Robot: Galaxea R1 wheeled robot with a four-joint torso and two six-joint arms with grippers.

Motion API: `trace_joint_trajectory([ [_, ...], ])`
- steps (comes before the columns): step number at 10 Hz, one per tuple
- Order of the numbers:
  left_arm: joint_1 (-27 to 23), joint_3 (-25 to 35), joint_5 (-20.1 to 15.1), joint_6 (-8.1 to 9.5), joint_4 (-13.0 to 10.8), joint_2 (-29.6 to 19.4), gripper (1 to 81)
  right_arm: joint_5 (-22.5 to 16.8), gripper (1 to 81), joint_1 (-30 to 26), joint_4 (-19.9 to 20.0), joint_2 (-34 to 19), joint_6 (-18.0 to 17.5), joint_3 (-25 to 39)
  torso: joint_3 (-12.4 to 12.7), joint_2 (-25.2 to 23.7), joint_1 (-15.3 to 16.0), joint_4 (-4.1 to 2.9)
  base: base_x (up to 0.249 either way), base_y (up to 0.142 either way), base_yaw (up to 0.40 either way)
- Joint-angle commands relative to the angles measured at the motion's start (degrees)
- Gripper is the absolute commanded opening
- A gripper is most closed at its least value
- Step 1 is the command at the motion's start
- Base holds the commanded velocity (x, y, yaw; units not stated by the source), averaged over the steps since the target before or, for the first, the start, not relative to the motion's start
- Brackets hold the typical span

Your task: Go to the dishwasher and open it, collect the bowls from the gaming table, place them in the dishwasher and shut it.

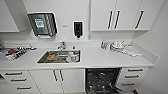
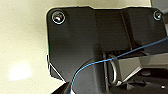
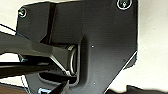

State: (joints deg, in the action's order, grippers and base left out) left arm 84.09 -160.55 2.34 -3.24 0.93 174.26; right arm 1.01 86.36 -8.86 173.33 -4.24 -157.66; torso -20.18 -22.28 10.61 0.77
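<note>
Head view is showing the dishwasher (image 1: 101, 80) standing open under the white tabletop (image 1: 100, 58), right of the sink (image 1: 60, 56). Tool state: cannot tell for either arm. Risk: the base is likely striking the lowered door when turning away.

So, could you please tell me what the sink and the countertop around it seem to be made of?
The sink looks like stainless steel: grey and shiny, with reflections. The countertop is plain matte white, probably laminate or solid surface; the look leaves that open.
</note>
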Motion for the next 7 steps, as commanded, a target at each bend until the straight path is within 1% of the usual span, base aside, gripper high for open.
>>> trace_joint_trajectory([
  [1, -2.22, -0.12, -3.31, -0.27, 0.39, -0.14, 81.1, -3.03, 81.1, -2.02, -0.28, 0.03, 0.12, 0.17, 5.39, 5.62, -3.63, 0.00, 0.000, 0.000, 0.000],
  [2, -2.22, -0.12, -3.31, -0.27, 0.39, -0.14, 81.1, -3.03, 81.1, -2.02, -0.28, 0.03, 0.20, 0.17, 6.45, 7.06, -4.55, 0.00, 0.000, 0.000, 0.000],
  [3, -2.22, -0.12, -3.31, -0.27, 0.39, -0.05, 81.1, -3.03, 81.1, -2.02, -0.28, 0.03, 0.20, 0.17, 8.27, 8.86, -5.69, 0.00, 0.000, 0.000, 0.000],
  [4, -2.22, -0.12, -3.31, -0.27, 0.39, -0.05, 81.1, -3.03, 81.1, -2.02, -0.19, 0.03, 0.20, 0.17, 9.57, 10.89, -7.04, 0.00, 0.000, 0.000, 0.000],
  [5, -2.22, -0.12, -3.31, -0.27, 0.39, -0.05, 81.1, -3.03, 81.1, -2.11, -0.19, 0.03, 0.12, 0.17, 6.69, 12.88, -8.33, 0.00, 0.000, 0.000, 0.000],
  [6, -2.22, -0.12, -3.31, -0.27, 0.39, -0.05, 81.1, -3.03, 81.1, -2.11, -0.19, 0.03, 0.11, 0.17, 7.84, 14.34, -9.38, 0.00, 0.000, 0.000, 0.000],
  [7, -2.22, -0.12, -3.31, -0.27, 0.39, -0.05, 81.1, -3.03, 81.1, -2.11, -0.19, 0.03, 0.11, 0.17, 8.22, 15.89, -10.41, 0.00, 0.000, 0.000, 0.000],
])
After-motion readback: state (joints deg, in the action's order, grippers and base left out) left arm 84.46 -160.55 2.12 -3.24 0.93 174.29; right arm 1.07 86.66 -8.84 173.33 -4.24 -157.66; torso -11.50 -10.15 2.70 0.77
